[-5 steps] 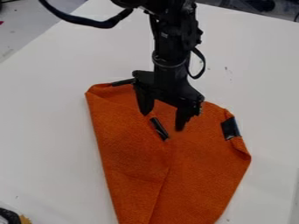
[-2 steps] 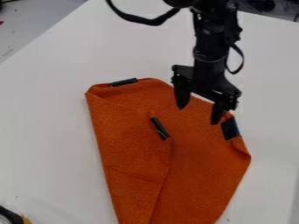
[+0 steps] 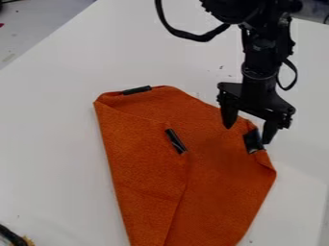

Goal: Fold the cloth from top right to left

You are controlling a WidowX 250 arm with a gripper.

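Observation:
My gripper (image 3: 247, 134) hangs at the upper right edge of the cloth, open, with one finger over the orange fabric and the other beside the dark patch at the right corner. The orange cloth (image 3: 218, 192) lies on the table with its left side folded inward, the flap's tip near the middle. A black strip (image 3: 175, 141) marks that tip, another black strip (image 3: 137, 90) is at the top left edge, and a dark patch (image 3: 252, 141) sits at the right corner, partly behind the gripper.
The white table (image 3: 57, 158) surrounds the cloth. At the lower left corner of the view is a black object (image 3: 11, 236) with a yellowish part. The arm's loose cable (image 3: 193, 36) loops out above the table.
My gripper has moved right across the cloth's upper part to its right corner, staying open. The top edge it covered now shows, and the cloth has kept its shape.

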